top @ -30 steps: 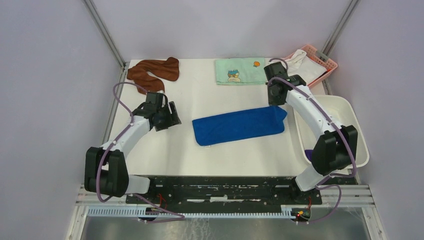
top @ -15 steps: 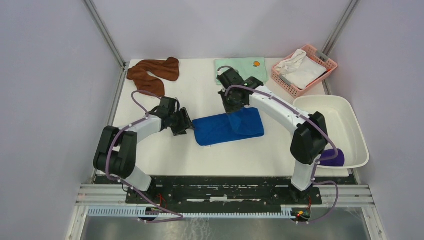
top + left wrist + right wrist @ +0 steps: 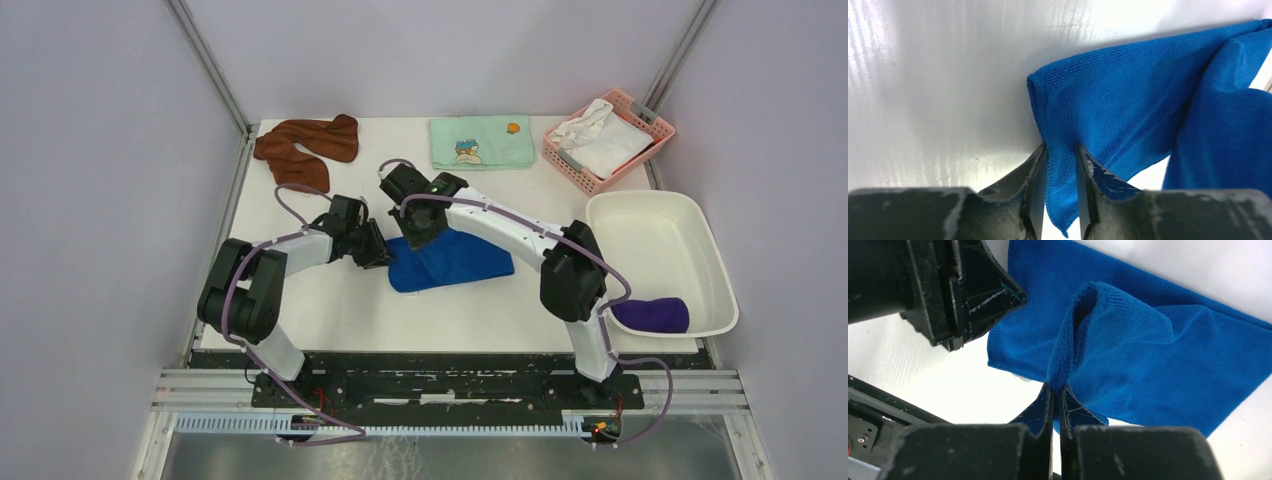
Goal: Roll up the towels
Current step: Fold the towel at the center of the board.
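The royal blue towel lies at mid-table, its right end folded over to the left. My right gripper is shut on a raised fold of the blue towel. My left gripper has its fingers partly open at the left corner of the blue towel, not yet gripping it. The rust-brown towel lies crumpled at the back left. The dark purple towel sits rolled in the white tub.
A pale green cartoon-print towel lies flat at the back centre. A pink basket holding a white cloth stands at the back right. The two grippers are close together over the towel's left end.
My right gripper has dragged the blue towel's right end leftward, folding it over. My left gripper moved right to the towel's left corner and is closing on it.
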